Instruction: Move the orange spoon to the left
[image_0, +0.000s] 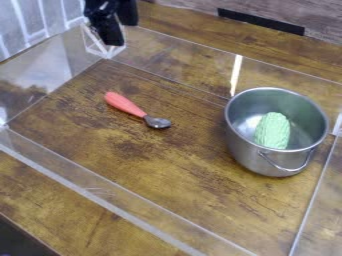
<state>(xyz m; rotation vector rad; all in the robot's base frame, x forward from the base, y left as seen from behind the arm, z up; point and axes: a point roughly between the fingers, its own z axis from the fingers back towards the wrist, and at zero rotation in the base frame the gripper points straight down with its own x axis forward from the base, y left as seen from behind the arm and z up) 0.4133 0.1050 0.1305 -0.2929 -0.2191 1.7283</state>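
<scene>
The orange spoon (134, 108) lies flat on the wooden table left of centre, its orange-red handle pointing up-left and its silver bowl down-right. My gripper (104, 38) hangs at the top left, above and behind the spoon and well apart from it. Nothing is between its fingers, and they look parted, though they are dark and small in this view.
A steel pot (243, 143) stands at the right with a green ribbed object (274, 130) inside it. Low clear plastic walls (80, 165) ring the wooden table (160, 170); one wall runs just behind the gripper.
</scene>
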